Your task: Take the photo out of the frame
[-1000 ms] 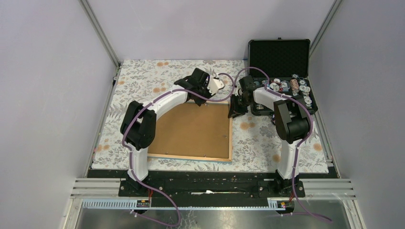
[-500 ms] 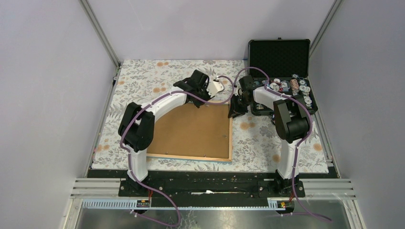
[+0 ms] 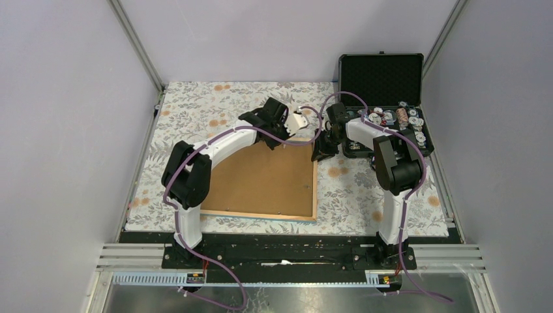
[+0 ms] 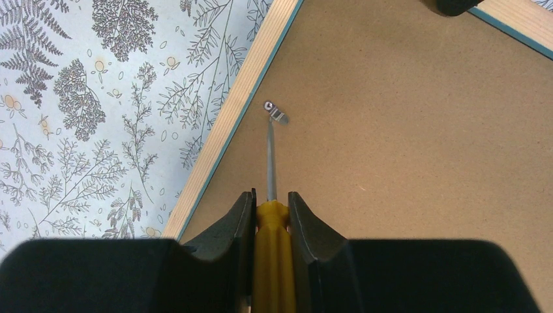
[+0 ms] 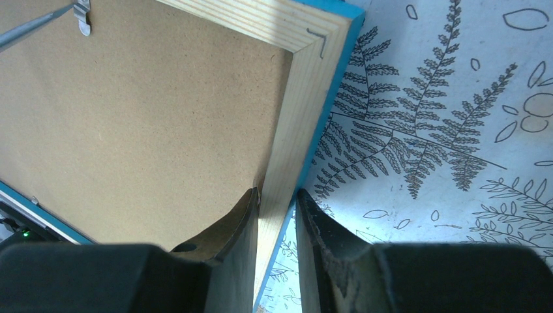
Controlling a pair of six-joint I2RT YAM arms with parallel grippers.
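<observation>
I have the frame [image 3: 261, 179] face down on the table [image 3: 195, 104], brown back up, the photo out of sight, presumably underneath; my right claw [image 5: 277, 193] pinches its far right rim to steady it; my left claw [image 4: 270, 195] grips a screwdriver [image 4: 272, 248], tip against a metal clip [image 4: 277, 116].

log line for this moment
left claw: shut on screwdriver, tip at clip | right claw: shut on frame rim | frame: back up
</observation>
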